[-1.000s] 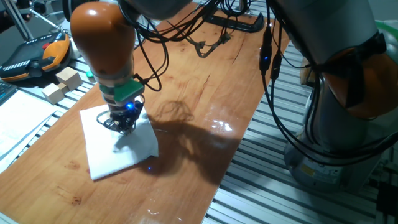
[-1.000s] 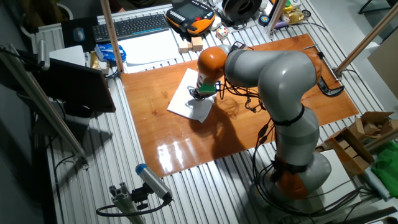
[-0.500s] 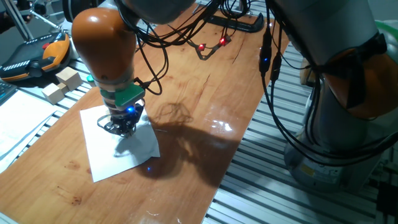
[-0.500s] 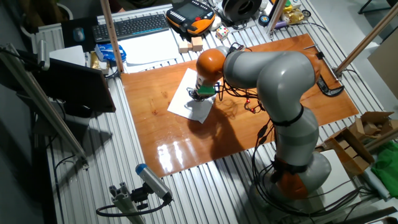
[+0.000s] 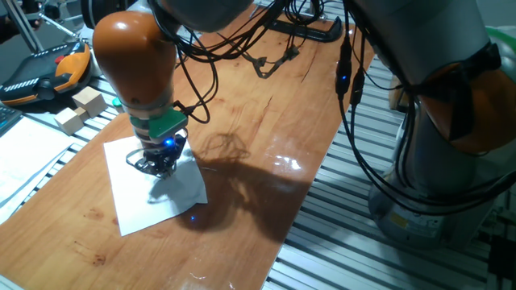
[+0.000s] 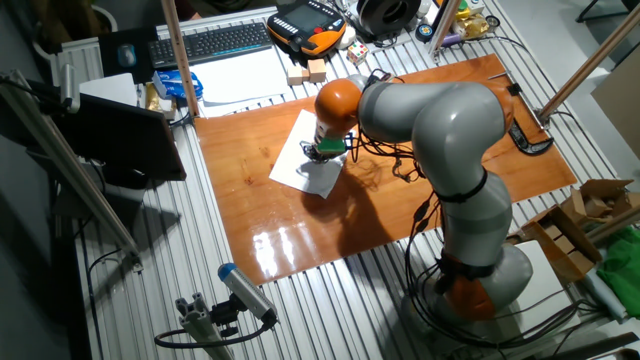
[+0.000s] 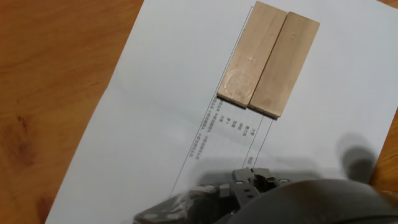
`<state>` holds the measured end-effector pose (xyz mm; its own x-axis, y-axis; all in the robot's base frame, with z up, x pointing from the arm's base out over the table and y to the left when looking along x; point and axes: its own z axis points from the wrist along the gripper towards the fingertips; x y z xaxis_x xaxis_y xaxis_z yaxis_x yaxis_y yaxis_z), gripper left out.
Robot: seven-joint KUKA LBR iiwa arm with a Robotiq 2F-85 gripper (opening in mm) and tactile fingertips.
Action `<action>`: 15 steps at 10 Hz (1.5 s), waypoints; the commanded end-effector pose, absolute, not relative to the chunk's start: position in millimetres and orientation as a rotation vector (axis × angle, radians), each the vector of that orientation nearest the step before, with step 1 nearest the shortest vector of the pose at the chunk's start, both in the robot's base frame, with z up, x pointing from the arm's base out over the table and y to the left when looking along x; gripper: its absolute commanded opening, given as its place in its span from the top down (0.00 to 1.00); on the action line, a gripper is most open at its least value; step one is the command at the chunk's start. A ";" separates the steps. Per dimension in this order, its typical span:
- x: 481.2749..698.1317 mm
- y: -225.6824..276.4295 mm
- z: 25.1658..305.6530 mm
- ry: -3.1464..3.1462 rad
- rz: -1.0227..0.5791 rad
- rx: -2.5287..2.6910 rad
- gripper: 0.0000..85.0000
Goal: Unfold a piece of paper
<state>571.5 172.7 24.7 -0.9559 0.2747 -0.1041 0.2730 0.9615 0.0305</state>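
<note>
The piece of paper (image 5: 153, 193) lies flat on the wooden table (image 5: 266, 121), near its left end; faint lines of text show through it in the hand view. My gripper (image 5: 161, 165) points straight down onto the sheet's upper middle. In the hand view two wooden blocks lie side by side with no gap on the paper, the gripper (image 7: 249, 104) shut. From the other side, the gripper (image 6: 322, 155) stands over the sheet (image 6: 298, 165), and the arm hides part of it.
Two small wooden blocks (image 5: 81, 109) and an orange teach pendant (image 5: 48, 72) lie just beyond the table's left edge, with printed sheets (image 5: 20, 161) beside them. Black cables (image 5: 274, 56) trail across the far tabletop. A keyboard (image 6: 210, 40) sits behind. The robot base (image 5: 451, 161) stands right.
A second ago the paper's near edge looked raised and thick; now the sheet lies flat. The gripper shifted slightly and has held still for the last half second.
</note>
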 end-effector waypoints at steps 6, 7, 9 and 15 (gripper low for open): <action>563.3 168.7 64.2 3.037 -0.024 0.434 0.98; 559.7 166.7 73.0 3.039 -0.036 0.429 0.98; 550.0 161.7 91.6 3.049 -0.048 0.416 0.98; 550.4 135.3 129.5 3.075 -0.013 0.416 0.98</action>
<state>551.2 133.5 130.8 -0.9633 0.2653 -0.0409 0.2657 0.9641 -0.0038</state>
